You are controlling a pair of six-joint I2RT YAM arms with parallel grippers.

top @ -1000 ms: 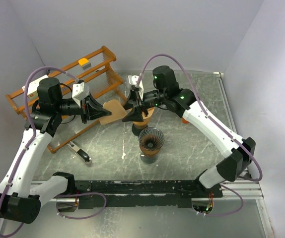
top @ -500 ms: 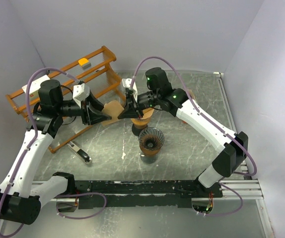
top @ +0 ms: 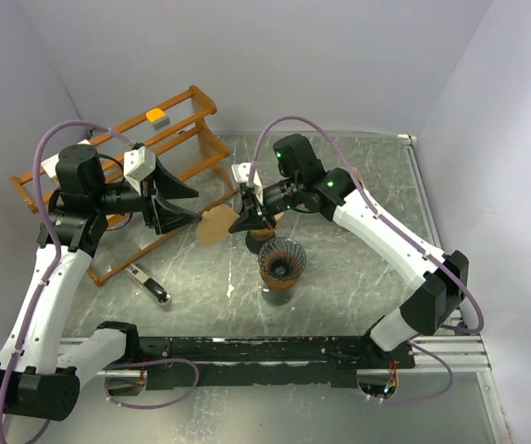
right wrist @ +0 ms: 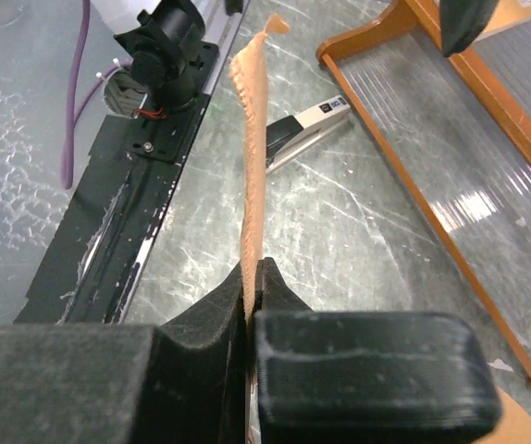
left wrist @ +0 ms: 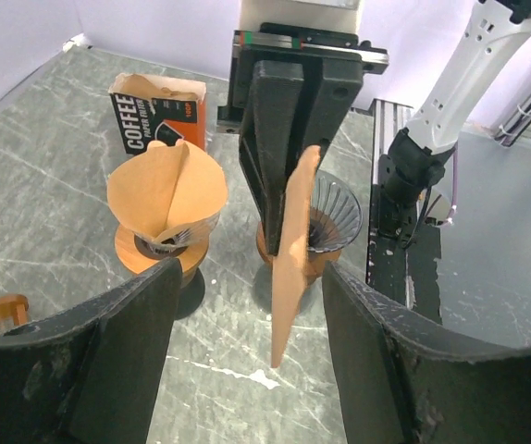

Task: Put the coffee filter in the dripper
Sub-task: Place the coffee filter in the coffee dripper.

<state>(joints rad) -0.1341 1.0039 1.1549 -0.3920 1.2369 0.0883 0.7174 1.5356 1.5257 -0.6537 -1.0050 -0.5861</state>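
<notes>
Grey marbled table (top: 358,268), lavender walls (top: 247,55). coffee filter (top: 216,225): tan paper, folded flat, crimped seam down one edge. right gripper (top: 250,220) is clamped tight on one corner of it. It hangs in the air just left of the dripper (top: 282,261) (ribbed glass cone, brown base), not in it. left gripper (top: 194,205) has its jaws spread wide, apart from the paper. Top view shows the filter's flat face, both wrist views see it edge-on as a thin strip. The left wrist best shows a second dripper (left wrist: 141,262) holding a second filter (left wrist: 166,190), and a filter box (left wrist: 157,113). Lower tip looks clear of the table, can't be sure
</notes>
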